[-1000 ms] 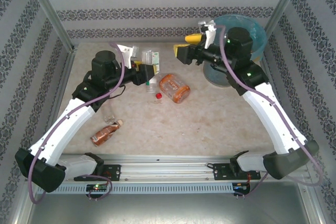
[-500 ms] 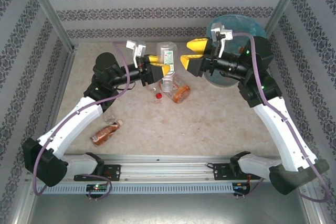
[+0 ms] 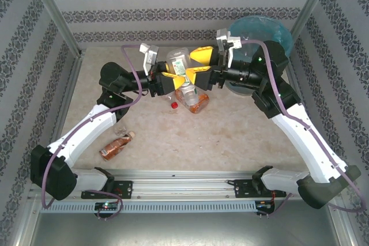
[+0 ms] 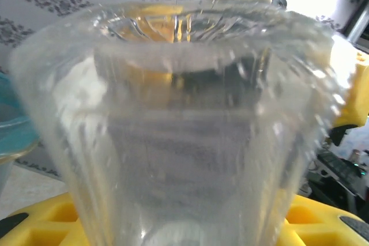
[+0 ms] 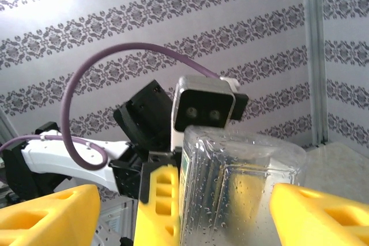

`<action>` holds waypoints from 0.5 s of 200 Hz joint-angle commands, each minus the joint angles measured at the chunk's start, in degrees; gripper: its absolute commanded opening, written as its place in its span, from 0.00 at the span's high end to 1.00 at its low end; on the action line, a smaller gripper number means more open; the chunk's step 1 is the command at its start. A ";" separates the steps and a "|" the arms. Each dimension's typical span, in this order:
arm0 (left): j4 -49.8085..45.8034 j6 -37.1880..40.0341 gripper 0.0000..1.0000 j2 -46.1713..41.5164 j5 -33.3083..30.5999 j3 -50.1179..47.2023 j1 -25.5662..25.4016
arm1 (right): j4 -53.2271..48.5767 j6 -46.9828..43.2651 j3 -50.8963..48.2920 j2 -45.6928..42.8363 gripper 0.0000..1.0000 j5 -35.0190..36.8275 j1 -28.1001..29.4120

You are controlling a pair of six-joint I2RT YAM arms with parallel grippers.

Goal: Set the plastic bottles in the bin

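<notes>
The raised bottle (image 3: pixel 179 61) hangs above the middle of the table (image 3: pixel 242 142), towards its far side, between the two grippers. The left gripper (image 3: pixel 174 79) reaches in from the left, jaws clamped on that bottle. The right gripper (image 3: pixel 191 66) reaches in from the right, jaws apart, still short of the same bottle. A second bottle (image 3: pixel 197 102) lies on the table directly beneath the grippers. A small capped bottle (image 3: pixel 173 105) lies just left of it. A third bottle (image 3: pixel 115 145) lies at the near left, well apart from the others, beside the left arm. The bin (image 3: pixel 277 30) stands in the far right corner, behind the right arm.
</notes>
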 commanded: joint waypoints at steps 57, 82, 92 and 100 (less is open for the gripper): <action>-1.22 4.25 0.55 -2.28 2.19 -0.77 -1.43 | -7.83 -4.53 0.55 0.01 0.22 5.07 2.30; -7.72 9.35 0.55 -4.86 0.16 -1.16 -1.47 | -8.01 -3.93 -0.88 -2.96 0.22 7.72 -1.96; -9.14 10.21 0.55 -5.27 0.02 -1.18 -1.43 | -7.81 -3.84 -1.37 -3.44 0.21 7.44 -3.06; -9.58 10.28 0.55 -5.41 0.18 -1.23 -1.47 | -7.83 -3.96 -1.32 -3.34 0.20 6.18 -3.41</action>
